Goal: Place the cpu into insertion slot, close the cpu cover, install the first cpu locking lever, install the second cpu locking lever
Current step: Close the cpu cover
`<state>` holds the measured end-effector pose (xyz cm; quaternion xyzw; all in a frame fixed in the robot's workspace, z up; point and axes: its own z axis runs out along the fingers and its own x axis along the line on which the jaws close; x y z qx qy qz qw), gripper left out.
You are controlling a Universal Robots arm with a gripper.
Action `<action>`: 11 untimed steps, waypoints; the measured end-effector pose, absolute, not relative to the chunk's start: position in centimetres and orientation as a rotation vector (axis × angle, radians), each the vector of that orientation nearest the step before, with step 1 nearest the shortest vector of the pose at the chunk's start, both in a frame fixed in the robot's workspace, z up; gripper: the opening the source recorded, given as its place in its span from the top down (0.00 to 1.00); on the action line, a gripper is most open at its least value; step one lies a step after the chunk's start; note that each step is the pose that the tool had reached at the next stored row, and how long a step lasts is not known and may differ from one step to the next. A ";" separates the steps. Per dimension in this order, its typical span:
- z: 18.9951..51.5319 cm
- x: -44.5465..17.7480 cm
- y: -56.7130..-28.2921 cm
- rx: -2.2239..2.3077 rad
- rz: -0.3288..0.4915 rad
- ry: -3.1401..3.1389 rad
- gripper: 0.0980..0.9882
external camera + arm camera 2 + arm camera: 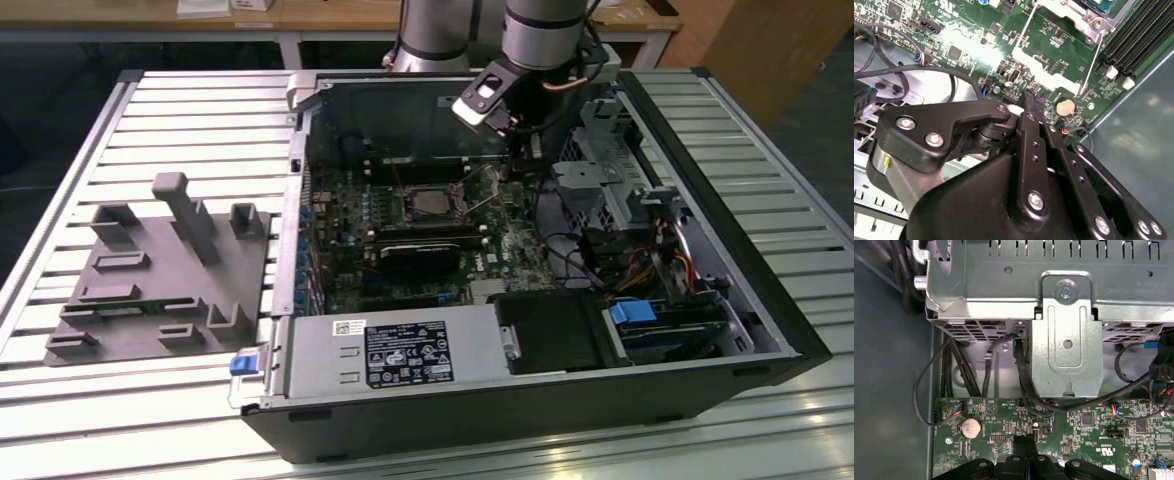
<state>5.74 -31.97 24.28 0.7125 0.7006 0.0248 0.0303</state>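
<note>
Though linkage (pixel 979 200) hides much of end effector (pixel 1024 441), fingertips (pixel 1019 445) look pressed together (empty) above motherboard (pixel 1079 437); cpu (pixel 430 203) in insertion slot (pixel 404 213).

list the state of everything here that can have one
computer case: on its side, panel off, open
cpu: seated on the motherboard, silver top showing
cpu cover: appears swung open, away from the cpu
locking lever: latched or not, cannot tell
gripper: fingers shut, nothing between them, tips close to the motherboard near the coin cell battery
</note>
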 end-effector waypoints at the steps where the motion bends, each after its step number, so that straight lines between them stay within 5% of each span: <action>1: 24.3 5.7 -32.0 2.196 0.076 2.159 1.00; 11: 24.2 5.9 -32.0 2.222 0.022 2.185 1.00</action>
